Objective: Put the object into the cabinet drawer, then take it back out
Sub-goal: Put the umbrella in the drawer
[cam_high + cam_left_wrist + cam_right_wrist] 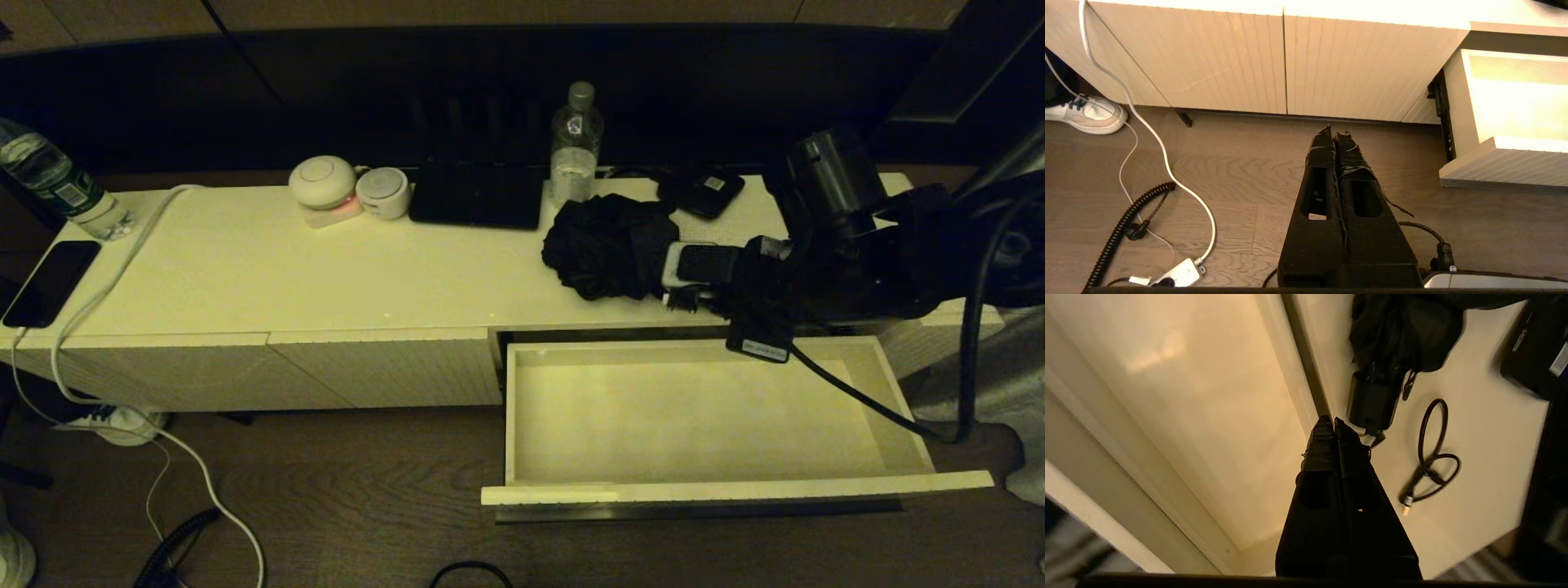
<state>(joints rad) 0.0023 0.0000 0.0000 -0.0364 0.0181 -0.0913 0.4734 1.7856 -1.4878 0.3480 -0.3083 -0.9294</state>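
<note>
Black fabric of the umbrella (608, 245) lies bunched on the white surface (286, 278), near its front edge just behind the open drawer (694, 490); its short handle (1370, 402) points toward the right pincer (1331, 422), which hangs over the front edge with its fingers pressed together, holding nothing and just short of the handle. In the head view the right arm hides the handle and most of the surface's right end. A thin cable loop (1431, 453) lies on the surface beside the handle. The drawer is pulled well out and nothing shows inside it, though the arm covers a bit of its back edge. The left pincer (1336, 132) is parked low over the wooden floor (1229, 183) before the ribbed cabinet front, fingers closed and empty. A flat black device (702, 189) near the back edge is partly cut off.
</note>
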